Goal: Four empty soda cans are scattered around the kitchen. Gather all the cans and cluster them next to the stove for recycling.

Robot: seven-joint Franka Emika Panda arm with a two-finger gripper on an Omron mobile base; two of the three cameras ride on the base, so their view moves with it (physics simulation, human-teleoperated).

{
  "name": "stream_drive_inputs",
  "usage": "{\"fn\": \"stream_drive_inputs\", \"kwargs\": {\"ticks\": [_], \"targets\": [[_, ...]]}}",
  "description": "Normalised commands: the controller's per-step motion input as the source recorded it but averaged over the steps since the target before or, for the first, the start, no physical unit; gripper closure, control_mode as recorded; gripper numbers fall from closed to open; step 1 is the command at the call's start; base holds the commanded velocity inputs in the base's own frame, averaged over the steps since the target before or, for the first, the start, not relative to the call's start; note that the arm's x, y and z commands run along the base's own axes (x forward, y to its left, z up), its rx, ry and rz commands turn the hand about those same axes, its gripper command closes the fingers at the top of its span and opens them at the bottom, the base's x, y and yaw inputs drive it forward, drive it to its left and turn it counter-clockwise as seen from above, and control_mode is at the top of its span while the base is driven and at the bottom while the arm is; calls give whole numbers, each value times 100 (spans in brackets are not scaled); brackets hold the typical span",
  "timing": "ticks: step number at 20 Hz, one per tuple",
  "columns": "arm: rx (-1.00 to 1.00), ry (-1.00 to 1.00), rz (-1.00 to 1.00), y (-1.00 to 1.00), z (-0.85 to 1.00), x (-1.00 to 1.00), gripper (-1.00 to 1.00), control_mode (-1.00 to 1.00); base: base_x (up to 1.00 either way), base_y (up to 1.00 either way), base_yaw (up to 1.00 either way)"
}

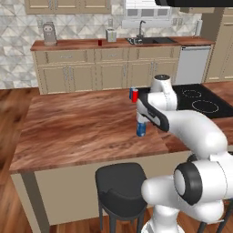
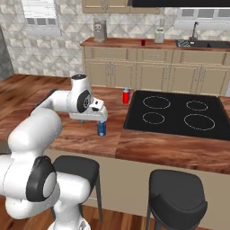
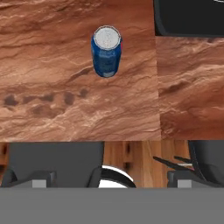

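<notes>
Reddish-brown wood island counter (image 1: 77, 127) carries the black stove (image 2: 175, 113) at one end; beige cabinets and the tiled wall stand behind.

Blue can (image 3: 106, 52) stands upright near the counter's front edge, just off the stove's front corner, long axis vertical. In the hand view its silver top faces the camera. Same can seen in the right base view (image 2: 102, 128).

Gripper (image 2: 99, 117) hangs above the can, pointing down, fingers spread to full width and holding nothing. Whether it touches the can: cannot tell from the base views; the hand view suggests clearance.

Key relation: can lies toward the top of the hand view, left of centre, so not squarely between the fingers.

Two more cans, red (image 1: 135, 95) and blue, partly hidden behind it, stand together at the stove's far corner.

Judgement: this can already sits close to the stove.
</notes>
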Motion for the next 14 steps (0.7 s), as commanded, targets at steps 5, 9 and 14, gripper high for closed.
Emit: {"fn": "stream_drive_inputs", "kwargs": {"ticks": [5, 9, 14], "targets": [[1, 6, 0, 0, -28, 33, -100, -100, 0, 0, 0], [2, 0, 0, 0, -40, 14, -100, -100, 0, 0, 0], [0, -1, 0, 0, -28, 18, -100, -100, 0, 0, 0]]}}
